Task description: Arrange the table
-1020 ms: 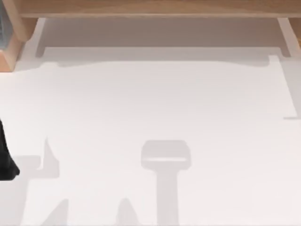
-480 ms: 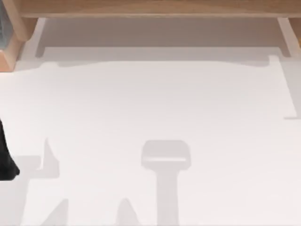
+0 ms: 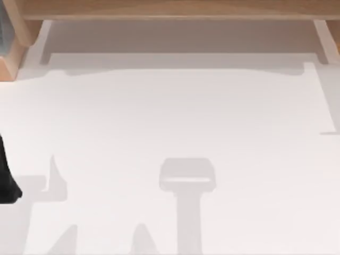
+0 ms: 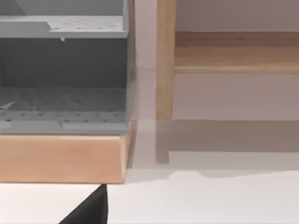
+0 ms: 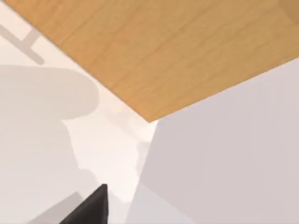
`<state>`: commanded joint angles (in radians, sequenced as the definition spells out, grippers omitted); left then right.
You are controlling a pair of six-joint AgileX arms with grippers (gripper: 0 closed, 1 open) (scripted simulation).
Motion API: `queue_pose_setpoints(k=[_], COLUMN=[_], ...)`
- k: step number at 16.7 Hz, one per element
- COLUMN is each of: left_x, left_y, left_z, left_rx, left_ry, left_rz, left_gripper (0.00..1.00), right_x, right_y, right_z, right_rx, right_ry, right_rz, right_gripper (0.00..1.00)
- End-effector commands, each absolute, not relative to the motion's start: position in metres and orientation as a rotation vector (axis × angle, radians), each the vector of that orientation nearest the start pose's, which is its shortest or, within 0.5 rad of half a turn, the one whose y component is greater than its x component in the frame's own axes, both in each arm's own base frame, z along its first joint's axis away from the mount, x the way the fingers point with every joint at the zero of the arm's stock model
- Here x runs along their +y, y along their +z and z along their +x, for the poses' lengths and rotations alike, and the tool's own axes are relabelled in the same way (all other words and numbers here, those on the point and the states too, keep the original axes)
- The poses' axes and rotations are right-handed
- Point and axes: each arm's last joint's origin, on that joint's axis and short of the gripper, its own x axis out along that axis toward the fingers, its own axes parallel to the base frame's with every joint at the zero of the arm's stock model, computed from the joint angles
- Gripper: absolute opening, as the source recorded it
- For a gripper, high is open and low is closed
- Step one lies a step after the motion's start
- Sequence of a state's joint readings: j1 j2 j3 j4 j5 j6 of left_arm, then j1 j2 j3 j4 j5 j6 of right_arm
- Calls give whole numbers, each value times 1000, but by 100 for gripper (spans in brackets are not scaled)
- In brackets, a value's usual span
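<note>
The table [image 3: 175, 117] is a plain white top that spreads across the top view, with light wooden framing [image 3: 170, 9] along its far side. A dark part of my left arm [image 3: 6, 178] pokes in at the table's left edge, low down. In the left wrist view a black corner of my left gripper [image 4: 91, 211] hangs over the white top [image 4: 210, 200]. A black corner of my right gripper [image 5: 91, 207] sits below a wooden panel [image 5: 168, 51] in the right wrist view.
A grey perforated rack [image 4: 63, 79] on a wooden base [image 4: 60, 158] stands at the table's far left corner, beside a wooden post [image 4: 165, 60]. Another post [image 3: 325, 37] rises at the far right. Grey shadows [image 3: 187, 180] fall on the near part of the top.
</note>
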<state>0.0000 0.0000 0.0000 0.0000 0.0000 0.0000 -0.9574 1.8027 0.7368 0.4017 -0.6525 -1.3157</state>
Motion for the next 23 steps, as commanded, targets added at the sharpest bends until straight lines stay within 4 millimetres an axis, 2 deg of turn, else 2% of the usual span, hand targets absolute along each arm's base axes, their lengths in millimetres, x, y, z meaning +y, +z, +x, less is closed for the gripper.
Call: queue_pose_setpoints(k=[6, 11, 15, 21, 23], left_x=[-1, -1, -1, -1, -1], left_y=[160, 160, 160, 160, 160], left_z=[106, 106, 106, 106, 106], left_rx=[0, 0, 0, 0, 0], left_ry=[0, 0, 0, 0, 0], left_rz=[0, 0, 0, 0, 0], left_gripper=[100, 100, 100, 100, 100], right_x=[-221, -189, -179, -180, -180], right_y=[94, 86, 89, 90, 89], right_z=[217, 222, 225, 226, 235], right_rx=[217, 63, 9, 8, 8], right_ry=[60, 27, -7, -11, -8], right_rz=[-1268, -1493, -1569, -1571, -1571], right_gripper=[100, 100, 100, 100, 100])
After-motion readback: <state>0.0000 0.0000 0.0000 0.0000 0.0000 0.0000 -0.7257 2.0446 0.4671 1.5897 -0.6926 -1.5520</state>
